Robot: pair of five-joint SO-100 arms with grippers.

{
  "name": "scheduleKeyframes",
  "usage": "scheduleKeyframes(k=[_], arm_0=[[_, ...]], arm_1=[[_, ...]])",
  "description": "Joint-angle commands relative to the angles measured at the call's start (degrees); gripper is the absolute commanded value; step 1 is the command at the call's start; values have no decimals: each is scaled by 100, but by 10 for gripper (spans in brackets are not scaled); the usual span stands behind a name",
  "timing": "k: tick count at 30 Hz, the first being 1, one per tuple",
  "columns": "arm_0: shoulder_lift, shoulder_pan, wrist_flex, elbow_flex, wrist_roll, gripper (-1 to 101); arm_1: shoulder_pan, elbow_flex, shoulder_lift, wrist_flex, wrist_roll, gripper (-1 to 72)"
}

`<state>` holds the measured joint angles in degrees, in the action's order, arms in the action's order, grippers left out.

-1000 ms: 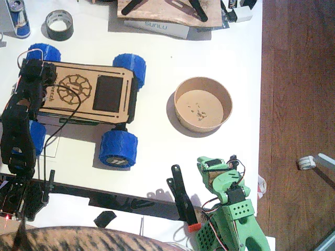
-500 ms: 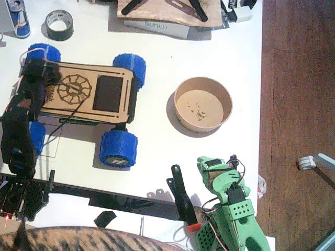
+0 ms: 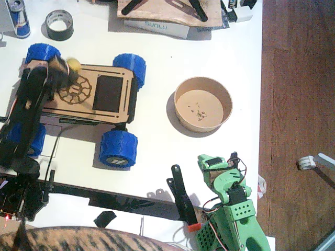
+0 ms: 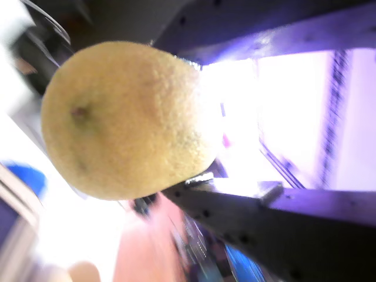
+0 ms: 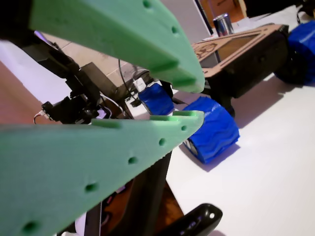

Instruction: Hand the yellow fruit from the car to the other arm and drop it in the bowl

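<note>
1 car (image 3: 86, 94) with 4 blue wheels (image 3: 118, 148), 1 yellow fruit (image 3: 73, 65), 1 bowl (image 3: 203, 104), 2 arms (image 3: 230, 209).

"SUNLU" is printed in grey on the white box (image 3: 157, 26) at the counter's (image 3: 209, 57) far edge. The lettering on the can (image 3: 20, 18) is too small to read.

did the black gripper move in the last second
Yes. The left gripper has swung right along the car, from its left edge toward the gear emblem, and the yellow fruit now shows at its jaws.
</note>
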<state>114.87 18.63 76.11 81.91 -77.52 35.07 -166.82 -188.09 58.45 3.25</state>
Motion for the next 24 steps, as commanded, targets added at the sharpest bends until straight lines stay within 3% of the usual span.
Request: scheduleKeyframes(k=[1,6,10,18,24], arm_0=[[835,914,431,-105,-53,-2],[1063,2505,615,-105,-149,-2],[817,3656,765,-97,-870,-1],[571,5159,1134,-88,-1925,-1],[773,5651,53,668,-1951,-1]], arm_1=[[62,483,-9,26,-123,-1],[185,976,642,-105,-255,-1],[264,1371,1222,-352,-466,-1],[580,1714,1670,-879,-1837,-1],[967,1485,1767,-1538,-3199,-2]])
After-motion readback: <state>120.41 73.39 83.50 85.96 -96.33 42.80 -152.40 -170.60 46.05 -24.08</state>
